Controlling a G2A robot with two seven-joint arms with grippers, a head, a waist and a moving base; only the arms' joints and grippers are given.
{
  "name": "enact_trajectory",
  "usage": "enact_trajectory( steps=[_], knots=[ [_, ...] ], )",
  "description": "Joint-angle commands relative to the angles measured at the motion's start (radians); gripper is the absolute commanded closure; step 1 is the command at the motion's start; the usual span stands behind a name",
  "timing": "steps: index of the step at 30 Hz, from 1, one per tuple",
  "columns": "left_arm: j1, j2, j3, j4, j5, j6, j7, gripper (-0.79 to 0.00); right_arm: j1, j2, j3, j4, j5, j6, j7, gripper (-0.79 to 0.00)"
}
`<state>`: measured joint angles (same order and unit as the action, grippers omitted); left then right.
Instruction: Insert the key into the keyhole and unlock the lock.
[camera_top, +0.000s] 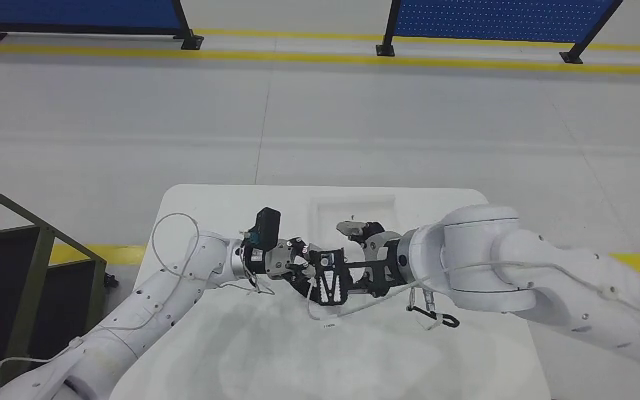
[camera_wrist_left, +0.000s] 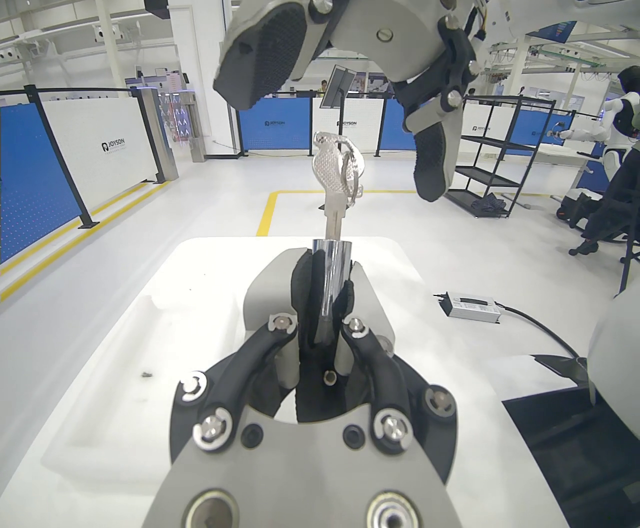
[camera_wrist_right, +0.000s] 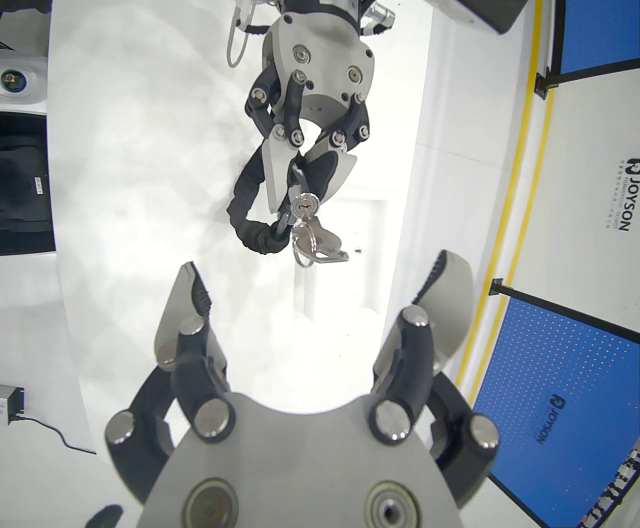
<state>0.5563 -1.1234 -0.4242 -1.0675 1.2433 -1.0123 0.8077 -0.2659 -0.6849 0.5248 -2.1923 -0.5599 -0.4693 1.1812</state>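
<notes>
Left gripper: the left gripper (camera_wrist_left: 327, 272) is clamped on the lock (camera_wrist_left: 332, 262), and the chrome cylinder is gripped between its two black pads above the table (camera_wrist_left: 100, 325).
Lock: its keyhole end is pointed away from the left wrist and towards the right gripper. In the right wrist view the round face (camera_wrist_right: 305, 204) is seen just beyond the left gripper's fingertips.
Key: the key (camera_wrist_left: 332, 170) is seated by its blade in the end of the cylinder, and its patterned head is left standing clear of the lock. How deep the blade is set cannot be told.
Key ring: a ring (camera_wrist_left: 356, 175) is threaded through the key's head, and a second flat piece of metal is hung on it beside the key.
Cable: a black sleeved cable (camera_wrist_right: 250, 220) is looped out from the lock, beside the left gripper.
Right gripper: the right gripper (camera_wrist_right: 320, 280) is held with its fingers spread wide. It is faced towards the key head and kept near it, and the key is not touched by either pad (camera_wrist_left: 262, 55).
Top view: both grippers are seen meeting over the middle of the white table.
Floor: a grey power brick (camera_wrist_left: 472, 305) with a black lead is laid beyond the table's edge.
</notes>
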Motion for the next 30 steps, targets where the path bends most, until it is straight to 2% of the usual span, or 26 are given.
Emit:
enact_trajectory(
  steps=[1, 3, 10, 14, 16, 20, 21, 23, 30],
  knots=[
    [-0.006, 0.000, 0.012, -0.001, -0.004, 0.000, 0.000, 0.000, -0.010, 0.002, 0.008, -0.010, -0.006, -0.007, -0.008, -0.175],
    [-0.012, 0.000, 0.024, -0.001, -0.010, 0.000, 0.000, 0.000, -0.019, 0.003, 0.011, -0.017, -0.014, -0.013, -0.008, -0.157],
    [-0.036, -0.005, 0.066, -0.001, -0.029, 0.000, 0.000, 0.000, -0.039, -0.002, 0.017, -0.026, -0.030, -0.025, -0.015, -0.169],
    [-0.049, -0.007, 0.086, 0.000, -0.040, 0.000, 0.000, 0.000, -0.044, -0.007, 0.019, -0.024, -0.029, -0.024, -0.008, -0.108],
    [-0.053, -0.008, 0.094, 0.001, -0.047, 0.000, 0.000, 0.000, -0.046, -0.009, 0.022, -0.022, -0.030, -0.024, -0.007, -0.040],
    [-0.062, -0.009, 0.108, 0.001, -0.062, 0.000, 0.000, 0.000, -0.056, -0.012, 0.027, -0.020, -0.030, -0.022, -0.006, -0.080],
    [-0.065, -0.009, 0.111, 0.002, -0.064, 0.000, 0.000, 0.000, -0.059, -0.012, 0.030, -0.017, -0.028, -0.017, -0.007, -0.071],
    [-0.069, -0.011, 0.119, 0.002, -0.068, 0.000, 0.000, 0.000, -0.068, -0.012, 0.038, -0.009, -0.017, 0.011, -0.010, 0.000],
    [-0.082, -0.015, 0.140, 0.005, -0.078, 0.000, 0.000, 0.000, -0.113, -0.009, 0.077, 0.010, 0.052, 0.104, -0.053, 0.000]
  ],
)
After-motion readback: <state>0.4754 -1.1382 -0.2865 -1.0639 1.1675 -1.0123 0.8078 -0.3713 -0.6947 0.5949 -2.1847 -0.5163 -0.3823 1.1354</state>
